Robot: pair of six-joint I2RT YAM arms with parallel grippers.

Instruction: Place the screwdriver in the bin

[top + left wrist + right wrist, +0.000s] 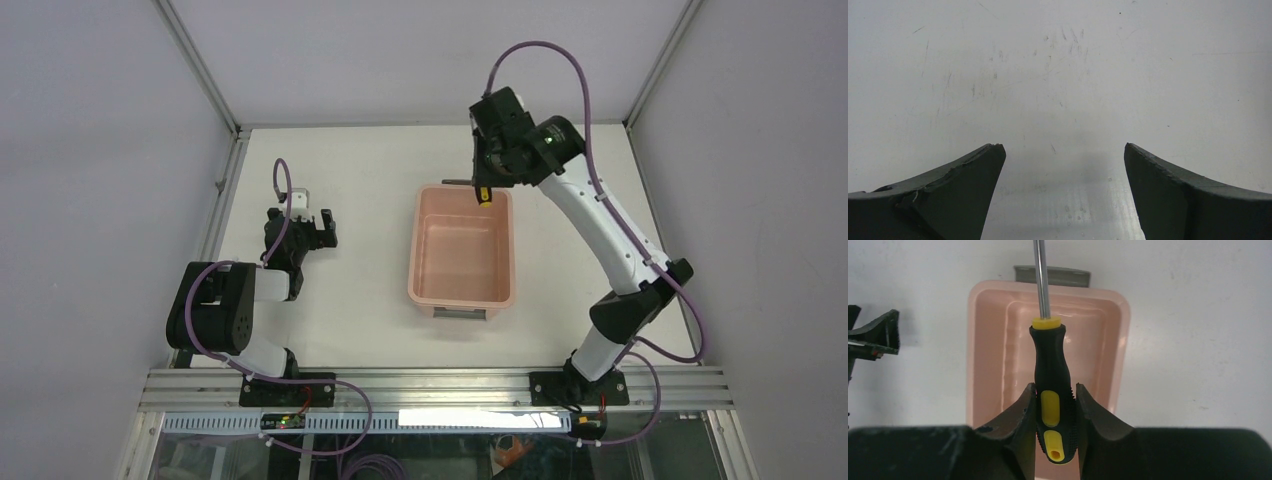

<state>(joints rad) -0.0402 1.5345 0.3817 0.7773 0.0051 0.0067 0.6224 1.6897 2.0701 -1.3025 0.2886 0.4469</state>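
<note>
Top view: one pink bin [512, 250] sits mid-table [350, 300], with one grey handle at its 12 o'clock end and one at its 6 o'clock end. The right gripper [487, 170] hangs over the 12 o'clock end, a bit of the yellow screwdriver [484, 195] showing beneath it. The left gripper [322, 228] is well apart at the bin's 9 o'clock. That makes two grippers, one bin and one screwdriver.

Left wrist view: the left gripper [1063, 150] is spread wide with nothing between its fingers [973, 170], only bare table below.

Right wrist view: the right gripper [1055, 390] clamps the butt of the screwdriver [1050, 360], a finger [1018, 415] on each side of the handle. It is held above the bin [993, 365], not yet inside. The shaft runs to 12 o'clock, crossing the rim and the one grey handle [1068, 275] in view. The likely trouble: if it is let go here, the tip may catch the rim, leaving the tool propped across the edge or tipping out.
</note>
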